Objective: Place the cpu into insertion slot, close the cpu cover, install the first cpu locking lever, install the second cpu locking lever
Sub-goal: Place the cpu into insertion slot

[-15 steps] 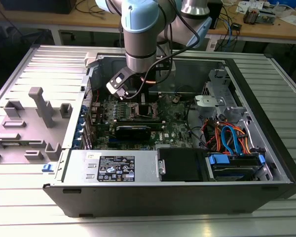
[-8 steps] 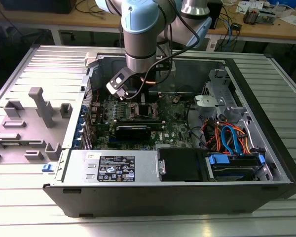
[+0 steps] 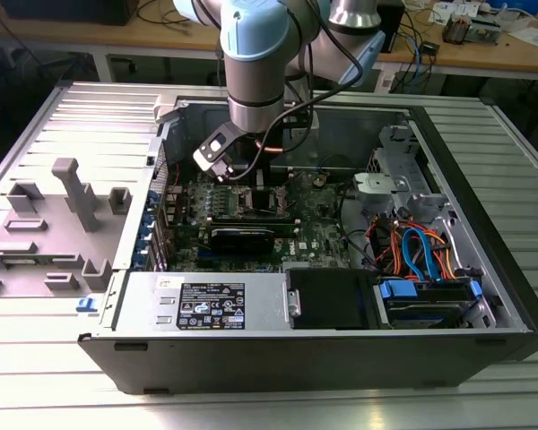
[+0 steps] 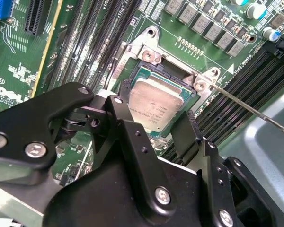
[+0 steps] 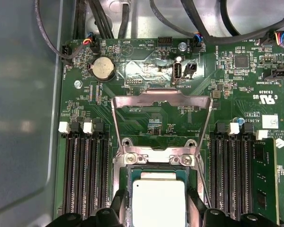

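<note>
Dull grey square chip [image 4: 154, 104] seated flat in shiny-rimmed socket [image 4: 144, 47]; thin silver windowed cover [image 5: 180, 99] stands hinged open; matte black fingers [image 4: 132, 142] released, flanking chip.

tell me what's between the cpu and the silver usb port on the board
The cpu cover, swung open, lies there, green board showing through its window; the first wrist view shows it.

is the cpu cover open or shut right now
Open: the cpu cover is swung back off the insertion slot, and the cpu lies bare in it.
</note>
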Action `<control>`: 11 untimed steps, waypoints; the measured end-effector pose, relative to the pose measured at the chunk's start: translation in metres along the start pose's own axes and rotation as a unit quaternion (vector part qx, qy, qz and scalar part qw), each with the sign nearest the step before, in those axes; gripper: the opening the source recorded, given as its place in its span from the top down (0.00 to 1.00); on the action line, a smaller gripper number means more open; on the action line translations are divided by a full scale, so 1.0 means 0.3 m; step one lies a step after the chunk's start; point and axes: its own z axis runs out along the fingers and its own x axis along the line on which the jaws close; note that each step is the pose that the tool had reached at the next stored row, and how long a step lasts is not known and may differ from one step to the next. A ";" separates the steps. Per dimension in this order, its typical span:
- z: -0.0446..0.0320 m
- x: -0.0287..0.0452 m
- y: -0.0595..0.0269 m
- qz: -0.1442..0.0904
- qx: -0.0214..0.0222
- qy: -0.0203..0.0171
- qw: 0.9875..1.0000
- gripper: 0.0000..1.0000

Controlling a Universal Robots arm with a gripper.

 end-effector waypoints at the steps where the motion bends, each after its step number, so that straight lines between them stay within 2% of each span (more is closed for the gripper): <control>1: 0.000 0.000 0.000 0.002 0.000 0.000 1.000 0.38; 11: 0.002 0.000 0.002 0.011 0.000 0.000 1.000 0.38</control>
